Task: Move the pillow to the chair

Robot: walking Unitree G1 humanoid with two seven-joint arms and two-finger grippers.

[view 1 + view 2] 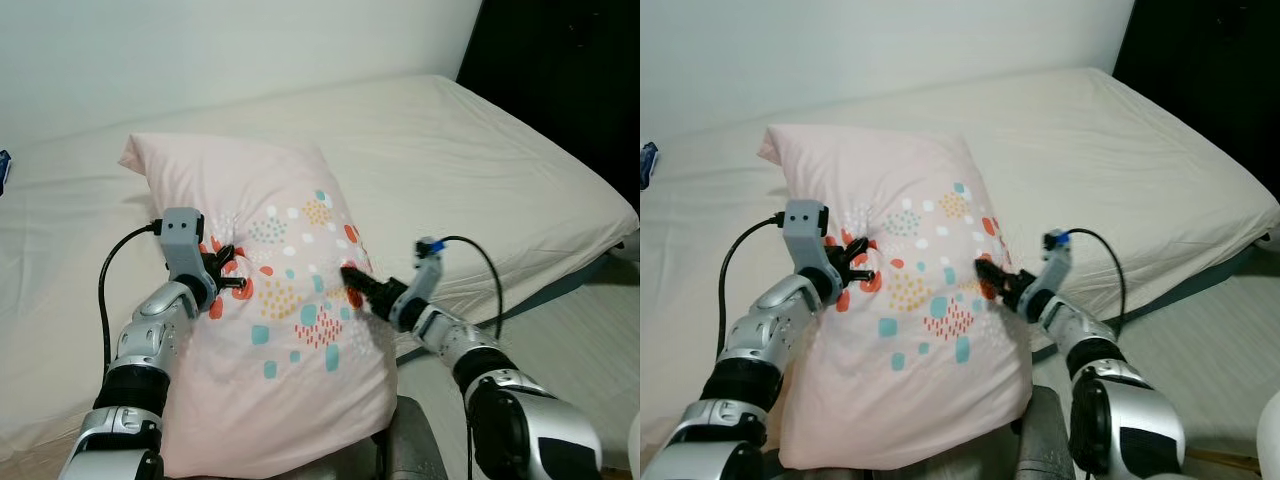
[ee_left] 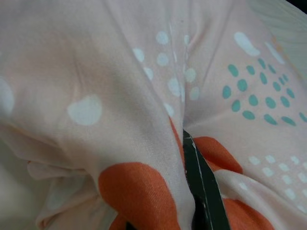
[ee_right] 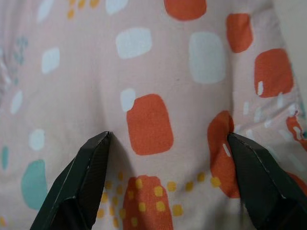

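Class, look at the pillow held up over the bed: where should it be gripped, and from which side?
Grip the pillow at its two side edges, one pincer from each side. It is wide, soft and hangs upright, so pinched folds of cover hold best. The left pincer is already bunching cloth; the right pincer presses in, open.

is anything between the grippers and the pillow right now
Nothing visible. The left gripper has pillow fabric bunched around one finger, and the right gripper presses its spread fingers straight against the cover.
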